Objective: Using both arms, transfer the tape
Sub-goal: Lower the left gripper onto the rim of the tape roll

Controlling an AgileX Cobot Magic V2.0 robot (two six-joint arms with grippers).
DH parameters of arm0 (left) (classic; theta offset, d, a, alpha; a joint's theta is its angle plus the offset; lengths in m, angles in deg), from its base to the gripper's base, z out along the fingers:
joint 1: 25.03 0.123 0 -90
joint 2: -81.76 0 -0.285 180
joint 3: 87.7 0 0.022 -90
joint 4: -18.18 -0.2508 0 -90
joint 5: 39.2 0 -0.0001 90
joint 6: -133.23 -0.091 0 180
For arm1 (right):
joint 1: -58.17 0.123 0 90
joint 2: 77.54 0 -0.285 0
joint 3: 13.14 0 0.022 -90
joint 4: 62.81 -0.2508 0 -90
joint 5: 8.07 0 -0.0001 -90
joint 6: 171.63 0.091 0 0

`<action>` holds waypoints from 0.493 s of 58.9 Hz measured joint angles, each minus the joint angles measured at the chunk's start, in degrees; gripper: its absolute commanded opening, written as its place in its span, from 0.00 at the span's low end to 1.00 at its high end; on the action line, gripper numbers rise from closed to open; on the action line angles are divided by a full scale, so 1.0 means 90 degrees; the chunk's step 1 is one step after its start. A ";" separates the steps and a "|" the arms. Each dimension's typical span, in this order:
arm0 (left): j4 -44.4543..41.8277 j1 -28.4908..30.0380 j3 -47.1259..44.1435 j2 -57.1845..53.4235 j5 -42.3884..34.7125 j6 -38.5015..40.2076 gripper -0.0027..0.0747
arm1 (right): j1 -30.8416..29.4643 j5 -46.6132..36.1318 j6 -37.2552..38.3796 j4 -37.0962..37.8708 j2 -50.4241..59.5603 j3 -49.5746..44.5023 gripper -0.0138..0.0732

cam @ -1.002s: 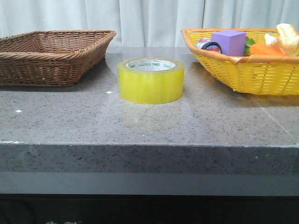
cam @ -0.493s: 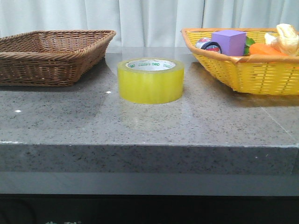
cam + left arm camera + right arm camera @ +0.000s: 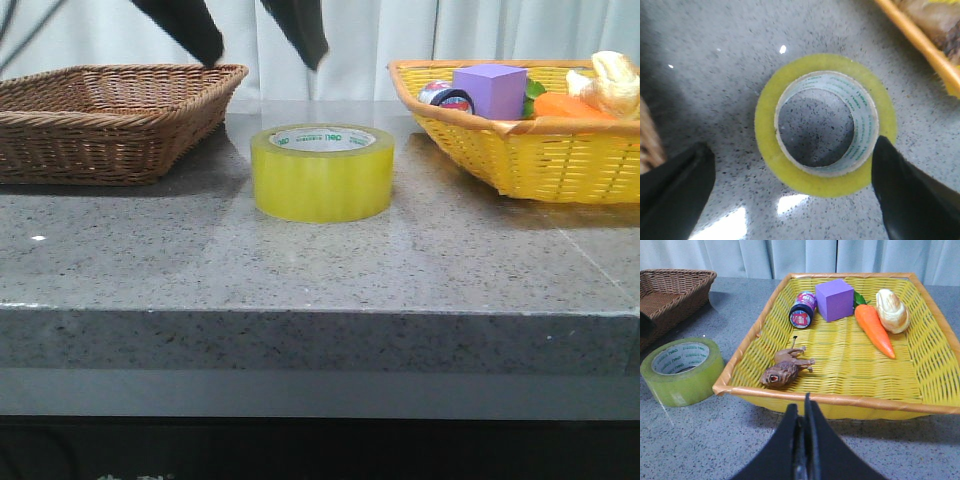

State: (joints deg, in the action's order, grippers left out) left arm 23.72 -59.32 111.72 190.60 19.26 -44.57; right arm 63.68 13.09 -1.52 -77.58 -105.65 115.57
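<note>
The yellow tape roll [image 3: 322, 171] lies flat on the grey table between two baskets; its white core bears green print. It also shows in the left wrist view [image 3: 825, 124] and the right wrist view [image 3: 682, 371]. My left gripper [image 3: 255, 32] hangs open well above the roll, its two dark fingers spread wide; in the left wrist view [image 3: 790, 187] the fingers flank the roll without touching it. My right gripper [image 3: 802, 412] is shut and empty, off the table's right front, in front of the yellow basket. It is out of the front view.
A brown wicker basket [image 3: 110, 120] stands at the back left. A yellow basket [image 3: 520, 150] at the back right holds a purple block [image 3: 835, 292], a small patterned roll [image 3: 803, 310], a carrot [image 3: 875, 330], a toy animal [image 3: 785, 370] and a pale item [image 3: 892, 310].
My left gripper has come into the front view from above, open, over the tape roll. The roll has not moved.
</note>
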 measured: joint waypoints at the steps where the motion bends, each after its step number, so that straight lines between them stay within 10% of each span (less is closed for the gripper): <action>1: 0.0017 0.0000 -0.0001 0.0052 0.0017 0.0002 0.83 | 0.0000 0.0003 0.0000 0.0000 0.0000 0.0000 0.09; 29: 0.0065 -0.0008 0.0052 0.0970 -0.0196 -0.0044 0.80 | 0.0000 -0.0003 0.0000 0.0000 0.0000 0.0000 0.09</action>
State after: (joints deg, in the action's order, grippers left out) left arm 24.31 -59.40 112.18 199.33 17.49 -44.97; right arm 63.68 13.06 -1.52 -77.58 -105.65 115.57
